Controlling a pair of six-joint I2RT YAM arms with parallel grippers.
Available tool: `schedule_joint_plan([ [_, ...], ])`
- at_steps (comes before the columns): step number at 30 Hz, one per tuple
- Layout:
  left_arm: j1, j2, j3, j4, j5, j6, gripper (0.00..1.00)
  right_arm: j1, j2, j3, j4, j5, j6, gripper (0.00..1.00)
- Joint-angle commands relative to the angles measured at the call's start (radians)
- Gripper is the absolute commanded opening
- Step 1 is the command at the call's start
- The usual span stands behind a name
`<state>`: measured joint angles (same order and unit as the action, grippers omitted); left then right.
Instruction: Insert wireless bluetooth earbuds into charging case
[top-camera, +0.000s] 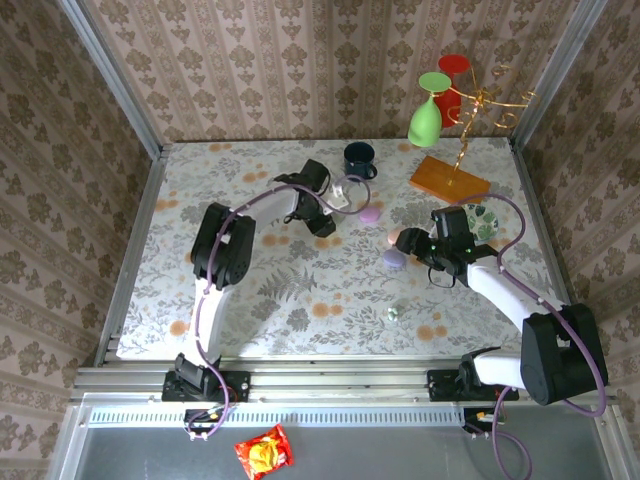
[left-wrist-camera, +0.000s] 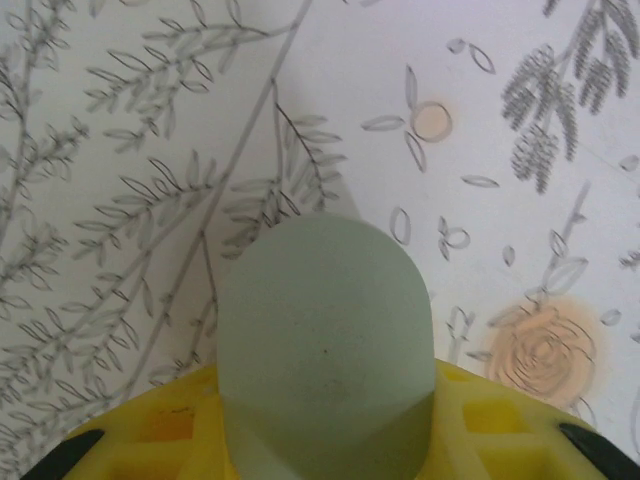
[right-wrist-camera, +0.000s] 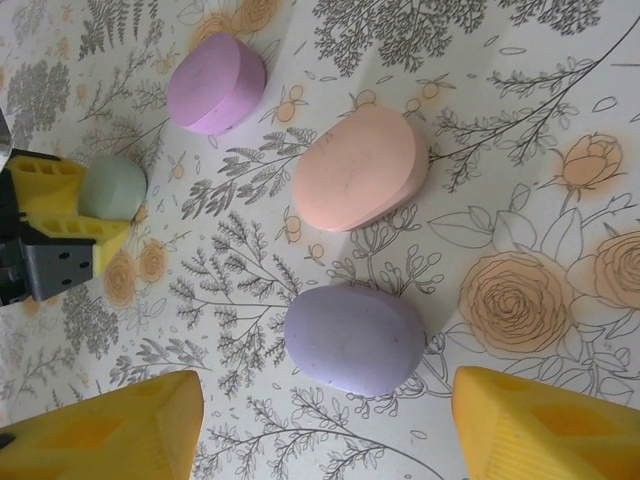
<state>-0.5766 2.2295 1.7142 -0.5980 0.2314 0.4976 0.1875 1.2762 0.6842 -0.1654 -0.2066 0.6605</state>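
My left gripper (left-wrist-camera: 325, 405) is shut on a pale green egg-shaped case (left-wrist-camera: 325, 340), held just above the floral tablecloth; the same case (right-wrist-camera: 112, 187) and left gripper (right-wrist-camera: 70, 215) appear at the left edge of the right wrist view. My right gripper (right-wrist-camera: 325, 400) is open above a lavender case (right-wrist-camera: 355, 338), its yellow fingertips (right-wrist-camera: 120, 425) on either side and apart from it. Beyond lie a peach case (right-wrist-camera: 360, 167) and a pink-purple case (right-wrist-camera: 215, 82). In the top view a tiny greenish earbud (top-camera: 393, 313) lies alone near the front. Left gripper (top-camera: 323, 222) and right gripper (top-camera: 412, 252) face each other.
A dark mug (top-camera: 359, 157) stands at the back. An orange board (top-camera: 449, 178) carries a gold stand (top-camera: 470, 110) with a green glass (top-camera: 425, 118) and a red glass (top-camera: 453, 75). A patterned plate (top-camera: 484, 220) lies behind the right arm. A snack packet (top-camera: 264, 452) lies off the table.
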Motion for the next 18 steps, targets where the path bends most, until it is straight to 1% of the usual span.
schedule_joint_plan([
  [1, -0.009, -0.099, -0.078, 0.013, 0.048, 0.046, 0.31, 0.005, 0.004, 0.022, 0.004, -0.078, -0.012, 0.67],
  [5, -0.009, -0.227, -0.215, 0.110, 0.090, 0.061, 0.30, 0.016, 0.038, 0.050, 0.047, -0.212, 0.003, 0.67],
  [10, -0.014, -0.379, -0.374, 0.208, 0.174, 0.042, 0.30, 0.047, 0.101, 0.087, 0.130, -0.370, 0.054, 0.67],
  [14, -0.025, -0.490, -0.508, 0.302, 0.229, 0.045, 0.30, 0.088, 0.164, 0.121, 0.191, -0.441, 0.090, 0.68],
  [18, -0.044, -0.563, -0.589, 0.358, 0.241, 0.046, 0.30, 0.129, 0.210, 0.144, 0.295, -0.477, 0.163, 0.66],
])
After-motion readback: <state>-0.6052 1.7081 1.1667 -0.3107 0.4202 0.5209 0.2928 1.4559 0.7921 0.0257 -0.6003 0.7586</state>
